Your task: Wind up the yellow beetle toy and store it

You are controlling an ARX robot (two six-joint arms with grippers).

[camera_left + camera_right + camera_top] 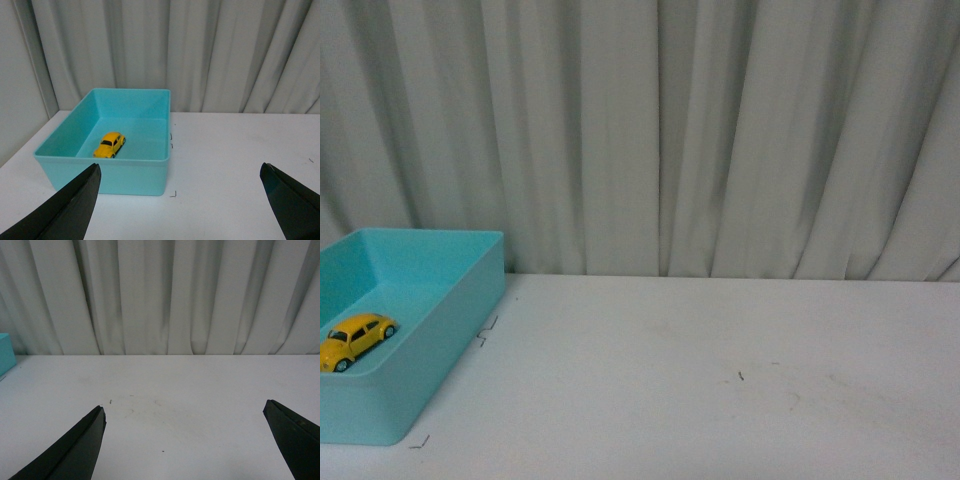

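beetle [110, 145] in teal bin [107, 176], far-left bench [720, 380] | L tool [180, 200] agape, empty, facing bin | R tool [185, 440] agape, empty; R wrist: bin corner only | curtain [720, 130] behind

neither arm visible in front view. left black two-finger gripper [180, 200] seen in its wrist view: jaws spread wide, nothing between them, dark tapered fingers [75, 207] pointing forward, held above surface. right black two-finger gripper [182, 442] same story in its wrist view: jaws wide apart, empty, fingers [75, 450] angled forward, hovering clear.
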